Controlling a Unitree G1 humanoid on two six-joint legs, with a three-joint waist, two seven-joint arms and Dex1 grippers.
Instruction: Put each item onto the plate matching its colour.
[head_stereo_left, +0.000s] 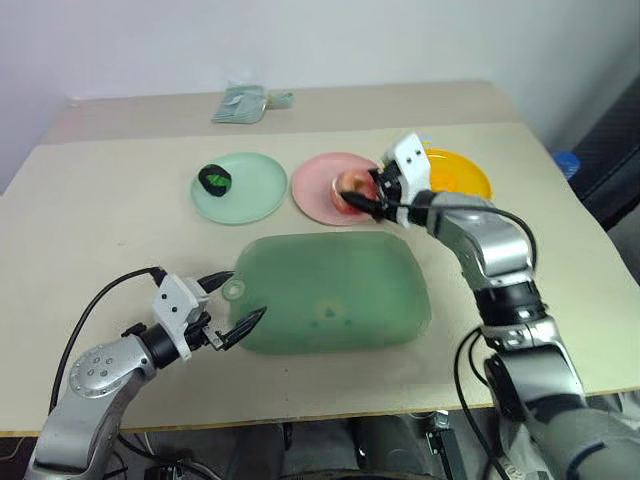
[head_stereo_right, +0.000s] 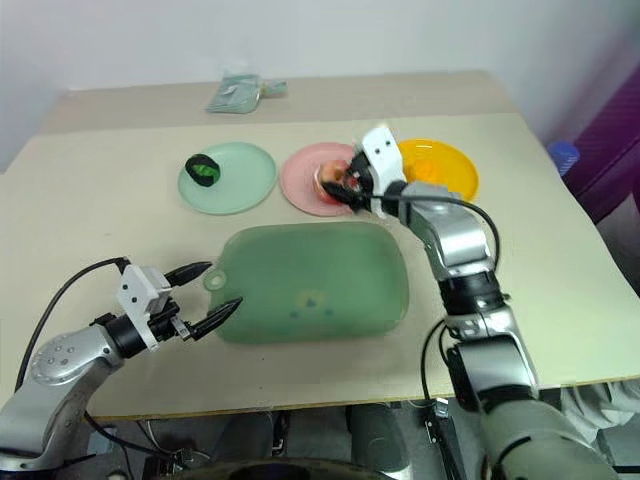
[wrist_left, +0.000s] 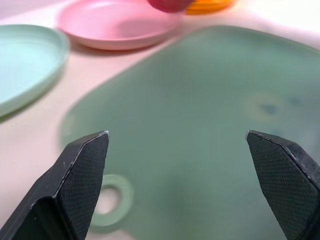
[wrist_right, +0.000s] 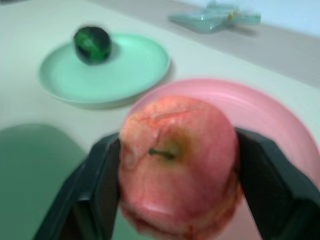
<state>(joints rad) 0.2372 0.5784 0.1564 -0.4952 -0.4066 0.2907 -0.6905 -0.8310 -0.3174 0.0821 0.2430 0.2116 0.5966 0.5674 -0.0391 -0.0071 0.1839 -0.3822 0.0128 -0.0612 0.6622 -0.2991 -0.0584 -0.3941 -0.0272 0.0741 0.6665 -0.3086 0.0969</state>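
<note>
The pink-red apple (wrist_right: 177, 162), stem facing the right wrist camera, sits pinched between the right gripper's (head_stereo_left: 372, 192) fingers (wrist_right: 97, 187) above the pink plate (head_stereo_left: 318, 192). The dark green-and-black ball (head_stereo_left: 215, 180) rests on the mint green plate (head_stereo_left: 250, 195). The yellow plate (head_stereo_left: 462, 175) lies beside the pink one.

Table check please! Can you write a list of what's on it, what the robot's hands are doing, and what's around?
Surface: beige table, big green board in the middle.
Job's things: green ball on the mint plate; apple held over the pink plate; yellow plate with an orange-yellow fruit partly hidden by the gripper.
Clutter: crumpled plastic packet at the far edge.
Grippers: left gripper open, empty, at the board's handle end; right gripper shut on the apple.
Cables: black cable looping on the left arm, another on the right arm.
Surroundings: pale wall behind the table.
</note>
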